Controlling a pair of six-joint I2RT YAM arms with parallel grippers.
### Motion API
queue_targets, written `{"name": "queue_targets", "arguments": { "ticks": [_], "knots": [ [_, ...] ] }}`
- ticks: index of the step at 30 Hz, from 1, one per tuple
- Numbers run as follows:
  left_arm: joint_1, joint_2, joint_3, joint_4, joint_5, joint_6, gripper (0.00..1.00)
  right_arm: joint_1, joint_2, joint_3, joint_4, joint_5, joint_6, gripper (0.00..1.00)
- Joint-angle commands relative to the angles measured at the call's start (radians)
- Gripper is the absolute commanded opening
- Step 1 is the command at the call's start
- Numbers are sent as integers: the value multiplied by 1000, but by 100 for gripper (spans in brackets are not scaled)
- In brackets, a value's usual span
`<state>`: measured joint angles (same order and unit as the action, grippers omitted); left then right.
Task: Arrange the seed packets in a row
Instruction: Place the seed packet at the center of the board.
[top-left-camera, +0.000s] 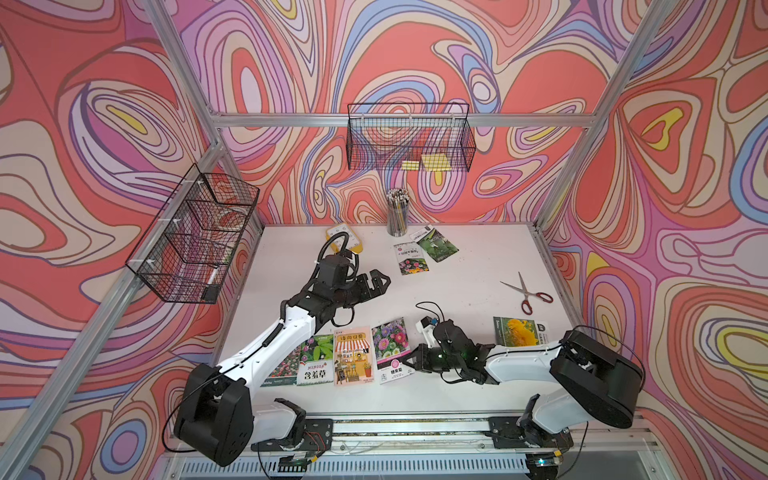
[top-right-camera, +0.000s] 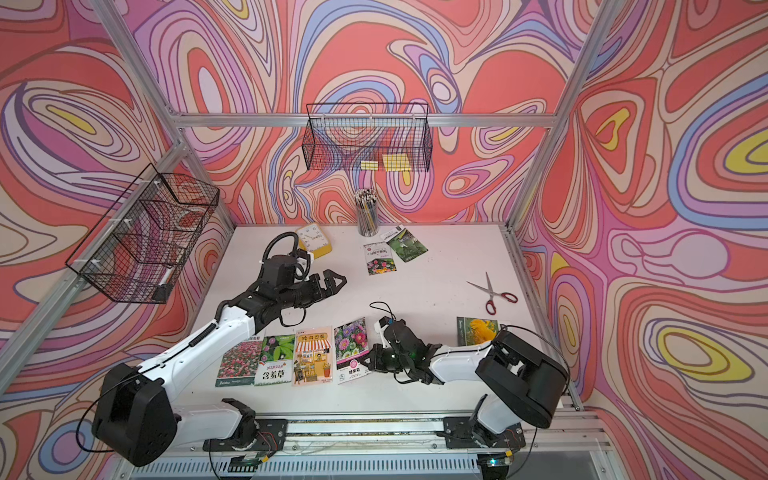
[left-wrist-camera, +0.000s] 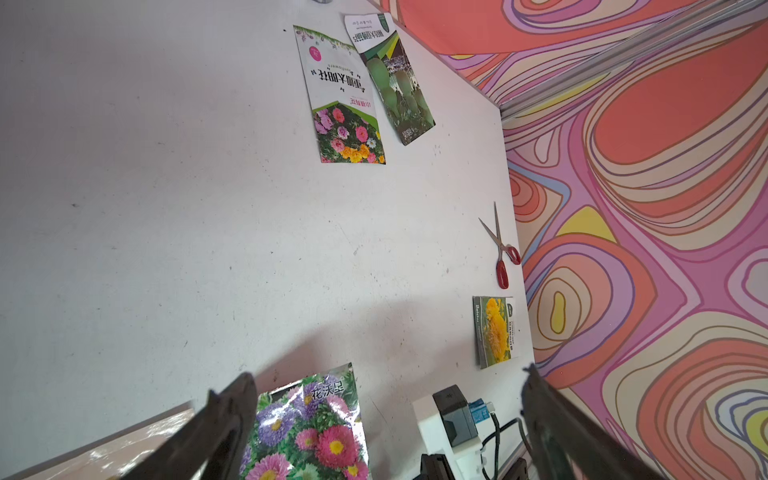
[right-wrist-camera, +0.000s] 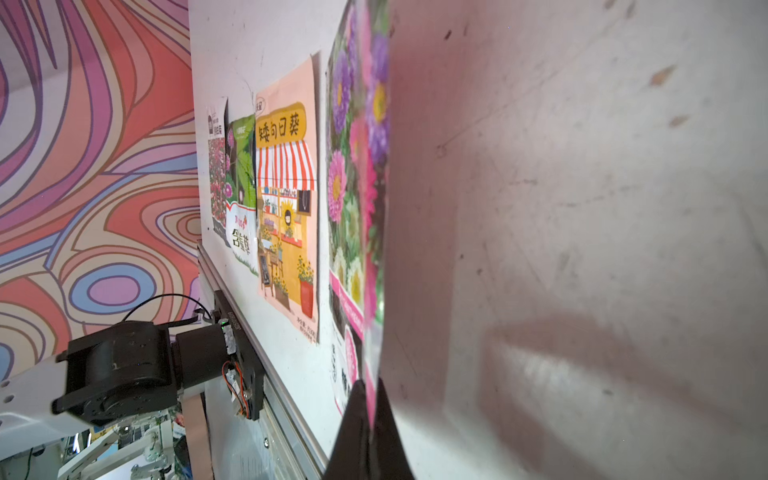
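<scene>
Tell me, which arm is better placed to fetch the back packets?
Left, likely: the left claw is open, empty, aimed toward the back packets; the right claw is shut on the aster packet.
</scene>
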<state>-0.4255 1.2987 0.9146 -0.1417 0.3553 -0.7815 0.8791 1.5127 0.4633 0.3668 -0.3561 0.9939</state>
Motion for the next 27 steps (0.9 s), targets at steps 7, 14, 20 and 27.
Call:
{"name": "queue_targets", "arguments": {
  "ticks": [7, 14, 20, 27],
  "knots": [
    [-6, -18, -15, -32, -18, 6, 99, 18, 41, 45, 5, 57, 26, 0],
    [-8, -18, -14, -33, -20, 7, 99, 30, 45, 51, -10, 76, 38, 0],
    [-8, -22, -19, -37, -22, 7, 99, 38, 57, 55, -8, 72, 41, 0],
    [-8, -26, -23, -39, -23, 8, 99, 50, 44, 55, -33, 83, 54, 21]
  ]
}}
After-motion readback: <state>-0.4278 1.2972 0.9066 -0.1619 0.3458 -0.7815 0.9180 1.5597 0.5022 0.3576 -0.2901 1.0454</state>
